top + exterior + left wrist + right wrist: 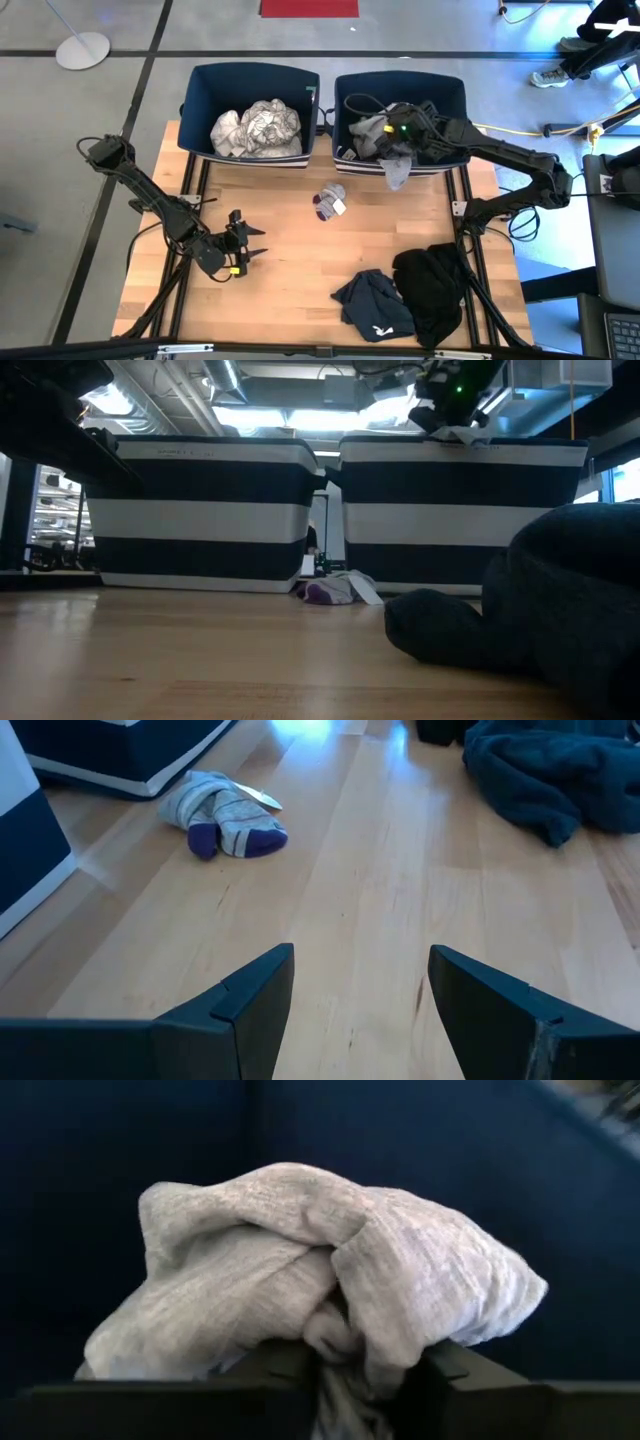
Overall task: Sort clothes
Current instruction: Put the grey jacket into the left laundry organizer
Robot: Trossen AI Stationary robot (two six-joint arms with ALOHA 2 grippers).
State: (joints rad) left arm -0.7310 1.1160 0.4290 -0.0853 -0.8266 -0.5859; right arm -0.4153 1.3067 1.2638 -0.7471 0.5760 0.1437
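My right gripper point(395, 130) is over the right navy bin point(450, 90), shut on a light grey knit garment point(330, 1260). Part of that garment drapes over the bin's near rim point(396, 172). White and grey-patterned clothes point(258, 128) lie in the left navy bin point(200, 90). A pair of grey socks with purple toes point(330, 202) lies on the table in front of the bins and also shows in the left wrist view point(228, 818). A navy garment point(373, 305) and a black garment point(432, 285) lie at the near right. My left gripper point(248, 244) is open and empty, low over the table at the near left. My right gripper pinches a bunched fold of the grey knit garment point(345, 1335) between its two fingers point(455, 1375); several layers are gathered there. The garment bulges up in front of the fingers inside the right bin, and another part of it hangs over the bin's near rim.
The two striped navy bins stand side by side at the table's far edge point(200, 510) point(460, 510). Bare wood lies in the table's middle point(300, 260). Clothes lie in the right bin point(360, 105).
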